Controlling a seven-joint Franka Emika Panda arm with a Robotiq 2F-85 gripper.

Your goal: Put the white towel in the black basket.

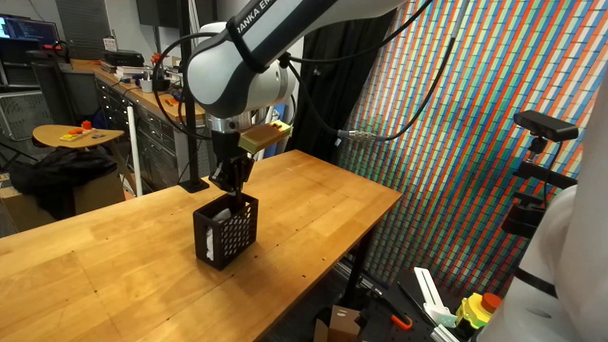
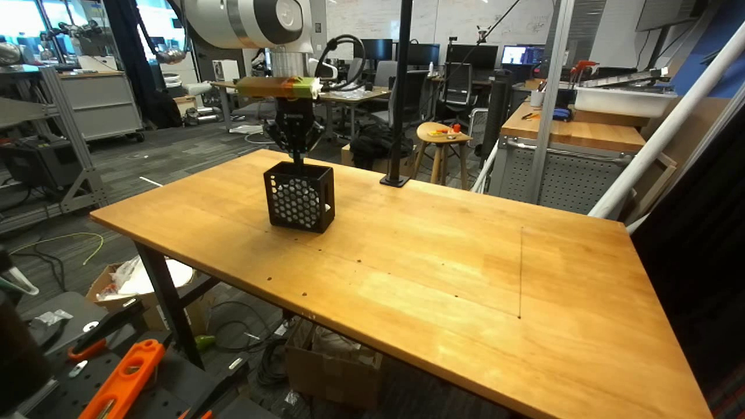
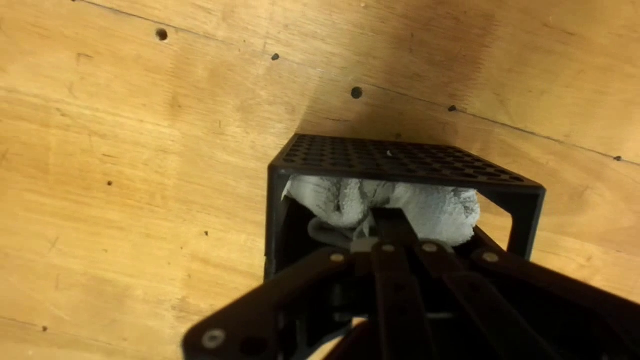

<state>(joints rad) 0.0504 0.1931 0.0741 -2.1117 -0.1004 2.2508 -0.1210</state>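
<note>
The black basket (image 3: pixel 405 179) stands upright on the wooden table, its lattice sides showing in both exterior views. Bunched inside it is the white towel (image 3: pixel 440 212), pushed toward one lattice wall in the wrist view. Part of the towel (image 1: pixel 209 244) shows through the basket's side opening in an exterior view. My gripper (image 3: pixel 391 215) points down into the basket from above, fingers pressed together, with towel folds on both sides of the tips. No cloth shows clearly between the fingers. The basket walls hide the fingertips in both exterior views.
The wooden table (image 2: pixel 442 262) extends well beyond the basket on several sides. A black upright pole (image 2: pixel 398 116) is fixed near the table edge, close to the arm. Cables (image 1: pixel 427 95) hang from the arm. A stool (image 2: pixel 442 137) stands beyond the table.
</note>
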